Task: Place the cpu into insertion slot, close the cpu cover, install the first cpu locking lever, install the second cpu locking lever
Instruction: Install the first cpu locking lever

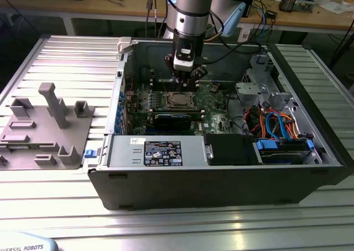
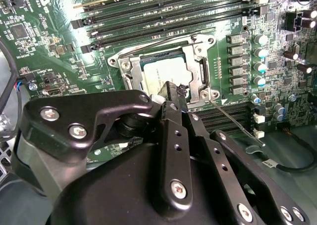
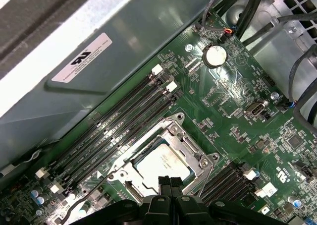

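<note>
In the exterior view, my jaws are hanging inside the open computer case (image 1: pixel 221 184) on the ribbed metal tabletop (image 1: pixel 61 57), with a cluttered bench (image 1: pixel 110 8) behind. In the second wrist view, they are clenching on nothing at the cpu's (image 2: pixel 161 71) edge. In the first wrist view, the cpu is lying framed by the cpu cover (image 3: pixel 188 143) on the green board (image 3: pixel 233 101).

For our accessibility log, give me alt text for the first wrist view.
The claw is at the edge of the seated cpu, which is framed by the silvery cpu cover, on a green board beside long memory slots.

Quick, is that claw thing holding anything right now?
Gripper: shut, holding nothing, its tips right by the cpu.
</note>
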`<state>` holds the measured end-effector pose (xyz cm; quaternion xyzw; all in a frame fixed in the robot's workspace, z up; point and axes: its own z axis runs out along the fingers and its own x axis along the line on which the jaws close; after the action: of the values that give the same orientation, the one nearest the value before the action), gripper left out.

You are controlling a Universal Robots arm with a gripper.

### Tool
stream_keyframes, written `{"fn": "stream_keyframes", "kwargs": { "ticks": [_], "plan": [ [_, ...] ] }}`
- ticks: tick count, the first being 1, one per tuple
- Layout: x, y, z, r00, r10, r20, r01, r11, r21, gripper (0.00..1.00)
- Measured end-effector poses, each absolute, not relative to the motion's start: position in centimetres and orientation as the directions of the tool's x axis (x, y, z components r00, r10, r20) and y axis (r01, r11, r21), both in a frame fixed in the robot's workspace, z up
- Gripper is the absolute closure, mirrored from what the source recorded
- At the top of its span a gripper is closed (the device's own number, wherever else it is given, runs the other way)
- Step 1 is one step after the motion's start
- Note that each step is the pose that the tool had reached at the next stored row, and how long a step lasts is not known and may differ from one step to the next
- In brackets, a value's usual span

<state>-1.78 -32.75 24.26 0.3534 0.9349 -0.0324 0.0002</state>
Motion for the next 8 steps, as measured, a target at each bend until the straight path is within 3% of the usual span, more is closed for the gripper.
{"fn": "stream_keyframes", "kwargs": {
  "ticks": [8],
  "plan": [
    [-1.78,-32.75,24.25,-0.756,0.654,-0.023,0.654,0.754,-0.060,0.89]
  ]
}}
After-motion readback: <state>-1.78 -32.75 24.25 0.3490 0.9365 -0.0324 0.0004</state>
